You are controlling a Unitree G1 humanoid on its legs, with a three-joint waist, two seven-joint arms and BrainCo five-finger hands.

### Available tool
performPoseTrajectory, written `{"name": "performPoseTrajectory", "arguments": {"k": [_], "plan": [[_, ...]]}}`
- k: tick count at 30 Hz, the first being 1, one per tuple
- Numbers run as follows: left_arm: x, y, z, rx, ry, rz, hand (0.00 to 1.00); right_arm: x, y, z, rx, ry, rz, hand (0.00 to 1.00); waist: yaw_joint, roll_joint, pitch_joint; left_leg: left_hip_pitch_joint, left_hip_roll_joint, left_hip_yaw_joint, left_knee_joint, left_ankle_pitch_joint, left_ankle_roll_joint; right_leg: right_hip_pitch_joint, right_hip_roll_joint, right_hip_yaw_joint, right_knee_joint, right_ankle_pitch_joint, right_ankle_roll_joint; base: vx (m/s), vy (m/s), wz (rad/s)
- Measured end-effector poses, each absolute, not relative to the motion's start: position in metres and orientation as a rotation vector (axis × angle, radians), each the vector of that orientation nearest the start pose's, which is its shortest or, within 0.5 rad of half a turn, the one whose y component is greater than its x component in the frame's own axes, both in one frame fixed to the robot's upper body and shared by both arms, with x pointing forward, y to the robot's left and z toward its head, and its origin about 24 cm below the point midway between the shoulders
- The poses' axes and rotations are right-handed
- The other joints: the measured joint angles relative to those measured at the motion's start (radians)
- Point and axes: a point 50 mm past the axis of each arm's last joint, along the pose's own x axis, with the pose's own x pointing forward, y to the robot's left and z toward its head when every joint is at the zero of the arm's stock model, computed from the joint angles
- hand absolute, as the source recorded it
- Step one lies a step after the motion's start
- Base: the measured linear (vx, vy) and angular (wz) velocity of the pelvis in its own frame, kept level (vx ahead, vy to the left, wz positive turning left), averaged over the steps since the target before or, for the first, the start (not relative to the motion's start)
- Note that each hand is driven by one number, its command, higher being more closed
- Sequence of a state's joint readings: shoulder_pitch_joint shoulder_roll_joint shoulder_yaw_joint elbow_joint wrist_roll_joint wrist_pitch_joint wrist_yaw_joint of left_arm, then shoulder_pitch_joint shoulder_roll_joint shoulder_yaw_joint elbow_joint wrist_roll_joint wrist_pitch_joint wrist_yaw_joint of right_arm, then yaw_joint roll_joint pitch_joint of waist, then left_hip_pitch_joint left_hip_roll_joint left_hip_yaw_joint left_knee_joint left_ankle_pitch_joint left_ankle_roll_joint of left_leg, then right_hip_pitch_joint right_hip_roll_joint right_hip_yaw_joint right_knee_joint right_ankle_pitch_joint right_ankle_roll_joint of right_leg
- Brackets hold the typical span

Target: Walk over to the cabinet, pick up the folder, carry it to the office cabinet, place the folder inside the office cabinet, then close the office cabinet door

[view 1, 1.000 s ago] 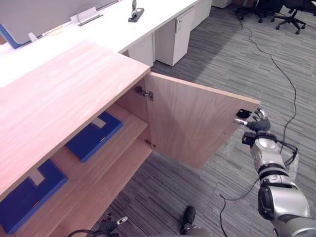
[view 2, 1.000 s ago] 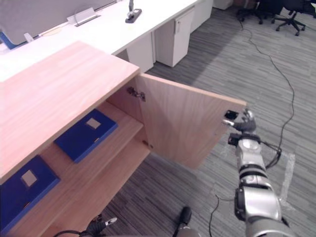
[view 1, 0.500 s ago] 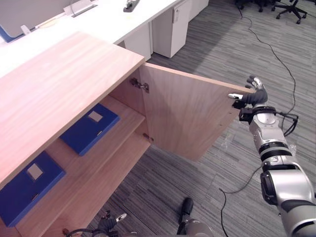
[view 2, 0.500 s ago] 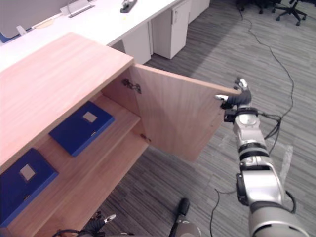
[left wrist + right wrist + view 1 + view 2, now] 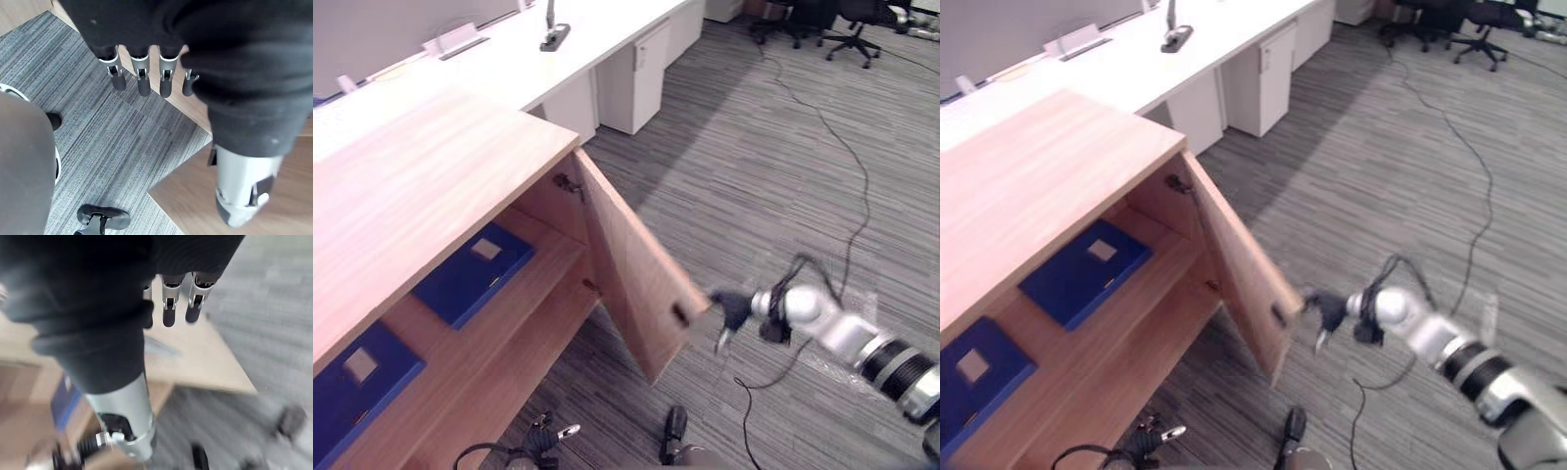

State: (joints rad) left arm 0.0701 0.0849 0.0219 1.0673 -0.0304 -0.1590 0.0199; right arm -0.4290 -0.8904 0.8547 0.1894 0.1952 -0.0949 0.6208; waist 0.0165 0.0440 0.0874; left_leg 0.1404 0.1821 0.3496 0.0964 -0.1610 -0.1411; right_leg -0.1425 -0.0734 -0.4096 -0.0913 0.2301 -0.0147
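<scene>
Left eye view — two folders (image 5: 468, 275) (image 5: 352, 380), one door (image 5: 628, 279)

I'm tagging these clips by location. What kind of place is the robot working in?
Most likely an open-plan office: a long white desk with drawer units beneath, swivel chairs on grey carpet, and a wooden cabinet holding blue folders.

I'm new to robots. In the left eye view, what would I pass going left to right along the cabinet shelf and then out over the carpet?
A blue folder at the edge → second blue folder → half-open cabinet door → right robot hand, beside the door's free edge.
</scene>
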Motion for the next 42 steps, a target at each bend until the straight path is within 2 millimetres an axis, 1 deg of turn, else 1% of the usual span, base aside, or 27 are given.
{"name": "performPoseTrajectory", "arguments": {"k": [2,3,4,10,12,14,15,16,17,18,19,20,21,22,23,24,26,27,30,31,34,35,38,39,40,41,42], "plan": [[0.111,0.188,-0.155,0.055,0.971,0.105,0.0,0.252,-0.138,0.021,-0.744,0.326,1.269,0.0,0.014,-0.004,0.002,0.001,-0.007,-0.005,-0.019,-0.005,0.0,-0.003,-0.005,-0.001,0.0,0.007,0.004,-0.04,0.059,0.15],[0.114,0.188,-0.154,0.058,0.962,0.1,0.0,0.251,-0.134,0.021,-0.743,0.321,1.28,0.0,0.034,-0.006,0.004,0.001,-0.012,-0.006,-0.022,-0.013,0.0,-0.004,-0.01,0.0,0.0,0.013,0.008,-0.04,0.094,0.13],[0.115,0.189,-0.153,0.056,0.955,0.107,0.0,0.251,-0.134,0.021,-0.746,0.323,1.285,0.0,0.04,-0.006,0.003,0.001,-0.015,-0.007,-0.022,-0.015,0.001,-0.003,-0.014,0.001,0.0,0.015,0.009,-0.01,0.112,0.07],[0.107,0.214,-0.151,0.093,0.97,0.165,0.0,0.243,-0.146,0.029,-0.816,0.355,1.316,0.0,0.046,-0.071,-0.013,-0.004,-0.043,-0.01,-0.011,-0.015,0.009,-0.009,-0.04,0.018,0.001,0.029,0.021,0.05,0.117,-0.04],[0.107,0.215,-0.151,0.09,0.967,0.175,0.0,0.24,-0.149,0.029,-0.834,0.372,1.331,0.0,0.054,-0.08,-0.019,-0.015,-0.049,-0.021,0.012,-0.012,0.013,-0.007,-0.05,0.017,0.001,0.029,0.021,0.08,0.084,0.06],[0.109,0.214,-0.151,0.083,0.961,0.181,0.0,0.237,-0.149,0.027,-0.838,0.385,1.343,0.0,0.057,-0.085,-0.019,-0.031,-0.064,-0.05,0.057,-0.003,0.026,0.009,-0.083,0.007,0.003,0.028,0.021,0.08,0.105,0.31],[0.114,0.211,-0.15,0.078,0.947,0.178,0.0,0.234,-0.151,0.023,-0.828,0.403,1.34,0.0,0.061,-0.103,-0.008,-0.064,-0.081,-0.103,0.097,-0.041,0.042,0.031,-0.123,-0.004,0.007,0.028,0.022,0.03,0.163,0.7],[0.118,0.204,-0.149,0.062,0.932,0.168,0.0,0.233,-0.155,0.019,-0.824,0.427,1.332,0.0,0.066,-0.087,-0.009,-0.077,-0.104,-0.158,-0.03,0.005,0.068,0.04,-0.14,-0.034,0.031,0.023,0.028,0.01,0.177,0.83],[0.121,0.2,-0.148,0.055,0.922,0.162,0.0,0.233,-0.157,0.018,-0.833,0.43,1.322,0.0,0.067,-0.069,-0.005,-0.099,-0.099,-0.178,-0.052,0.081,0.093,0.04,-0.138,-0.044,0.06,0.008,0.043,-0.01,0.203,0.76],[0.122,0.2,-0.148,0.06,0.918,0.17,0.0,0.231,-0.154,0.008,-0.795,0.44,1.295,0.0,0.084,-0.082,0.002,-0.103,-0.12,-0.211,-0.024,0.091,0.106,0.031,-0.178,-0.034,0.131,-0.036,0.05,0.02,0.175,1.07],[0.122,0.199,-0.148,0.068,0.918,0.172,0.0,0.23,-0.154,0.0,-0.741,0.438,1.245,0.0,0.078,-0.081,0.003,-0.119,-0.124,-0.279,-0.013,0.089,0.109,0.018,-0.195,0.029,0.217,-0.094,0.008,0.06,0.18,1.29],[0.123,0.199,-0.148,0.078,0.917,0.169,0.0,0.229,-0.153,-0.008,-0.707,0.451,1.218,0.0,0.072,-0.081,0.004,-0.128,-0.127,-0.325,-0.007,0.086,0.113,0.018,-0.194,0.083,0.259,-0.138,-0.013,0.06,0.056,2.03],[0.123,0.2,-0.148,0.098,0.917,0.164,0.0,0.227,-0.152,-0.027,-0.615,0.483,1.128,0.0,0.058,-0.086,0.002,-0.157,-0.131,-0.431,0.013,0.084,0.115,0.022,-0.158,0.235,0.299,-0.274,-0.009,0.05,-0.018,1.94],[0.124,0.2,-0.147,0.104,0.916,0.161,0.0,0.227,-0.15,-0.037,-0.561,0.503,1.074,0.0,0.053,-0.089,0.002,-0.181,-0.138,-0.49,0.026,0.084,0.115,0.036,-0.123,0.317,0.292,-0.335,-0.006,0.02,-0.129,2.62],[0.126,0.2,-0.147,0.109,0.91,0.165,0.0,0.23,-0.153,-0.053,-0.467,0.543,0.929,0.0,0.044,-0.097,0.012,-0.229,-0.171,-0.599,0.06,0.087,0.111,0.07,-0.061,0.463,0.251,-0.393,0.007,0.04,-0.178,2.89],[0.13,0.196,-0.147,0.098,0.908,0.164,0.0,0.232,-0.165,-0.067,-0.397,0.59,0.756,0.0,0.03,-0.079,0.028,-0.263,-0.206,-0.697,0.099,0.091,0.105,0.122,-0.029,0.517,0.253,-0.393,0.048,0.04,-0.16,2.71],[0.135,0.192,-0.145,0.074,0.89,0.185,0.0,0.23,-0.178,-0.084,-0.305,0.655,0.542,0.0,0.064,-0.047,0.044,-0.265,-0.211,-0.791,0.105,0.101,0.091,0.126,-0.011,0.522,0.328,-0.404,0.067,0.05,-0.112,1.88],[0.13,0.197,-0.146,0.083,0.9,0.203,0.0,0.225,-0.179,-0.093,-0.261,0.684,0.462,0.0,0.066,-0.035,0.037,-0.257,-0.21,-0.839,0.092,0.115,0.081,0.133,-0.004,0.513,0.364,-0.426,0.068,0.05,-0.114,1.43],[0.124,0.208,-0.147,0.069,0.911,0.269,0.0,0.215,-0.186,-0.108,-0.17,0.748,0.295,0.0,0.069,-0.046,0.034,-0.266,-0.199,-0.914,0.028,0.159,0.05,0.146,0.004,0.449,0.354,-0.455,0.068,0.02,-0.16,0.94],[0.122,0.21,-0.147,0.052,0.919,0.295,0.0,0.208,-0.191,-0.115,-0.113,0.786,0.208,0.0,0.07,-0.045,0.034,-0.277,-0.188,-0.933,0.008,0.18,0.042,0.153,0.01,0.422,0.331,-0.456,0.067,-0.02,-0.158,0.76],[0.112,0.217,-0.15,0.003,0.946,0.375,0.0,0.189,-0.196,-0.129,-0.014,0.873,0.072,0.0,0.07,-0.044,0.033,-0.278,-0.166,-0.973,-0.011,0.208,0.015,0.203,0.038,0.353,0.287,-0.45,0.058,-0.07,-0.141,0.69],[0.11,0.218,-0.151,-0.008,0.948,0.389,0.0,0.186,-0.197,-0.131,0.009,0.879,0.046,0.0,0.072,-0.044,0.033,-0.278,-0.159,-0.977,-0.016,0.215,0.012,0.209,0.041,0.34,0.28,-0.447,0.053,-0.09,-0.135,0.7],[0.103,0.22,-0.152,-0.048,0.958,0.439,0.0,0.176,-0.196,-0.138,0.127,0.91,-0.071,0.0,0.08,-0.043,0.033,-0.282,-0.131,-1.011,-0.066,0.28,-0.008,0.233,0.075,0.265,0.255,-0.435,0.033,-0.12,-0.149,0.77],[0.102,0.22,-0.152,-0.06,0.96,0.45,0.0,0.17,-0.196,-0.141,0.161,0.93,-0.113,0.0,0.082,-0.042,0.033,-0.286,-0.123,-1.001,-0.098,0.319,-0.003,0.236,0.08,0.217,0.254,-0.432,0.028,-0.17,-0.136,1.05],[0.102,0.22,-0.153,-0.069,0.961,0.456,0.0,0.163,-0.199,-0.144,0.191,0.948,-0.162,0.0,0.079,-0.041,0.033,-0.3,-0.121,-0.911,-0.108,0.327,0.036,0.233,0.075,0.158,0.25,-0.428,0.017,-0.14,-0.104,1.12],[0.105,0.22,-0.152,-0.073,0.954,0.459,0.0,0.16,-0.201,-0.146,0.206,0.955,-0.189,0.0,0.076,-0.044,0.038,-0.318,-0.124,-0.847,-0.083,0.315,0.062,0.234,0.067,0.132,0.25,-0.427,0.013,-0.15,-0.036,1.25],[0.107,0.223,-0.151,-0.069,0.95,0.464,0.0,0.151,-0.203,-0.149,0.212,0.988,-0.226,0.0,0.07,-0.051,0.048,-0.377,-0.123,-0.672,0.034,0.286,0.091,0.236,0.043,0.076,0.256,-0.427,0.013,-0.09,0.023,1.28]]}}
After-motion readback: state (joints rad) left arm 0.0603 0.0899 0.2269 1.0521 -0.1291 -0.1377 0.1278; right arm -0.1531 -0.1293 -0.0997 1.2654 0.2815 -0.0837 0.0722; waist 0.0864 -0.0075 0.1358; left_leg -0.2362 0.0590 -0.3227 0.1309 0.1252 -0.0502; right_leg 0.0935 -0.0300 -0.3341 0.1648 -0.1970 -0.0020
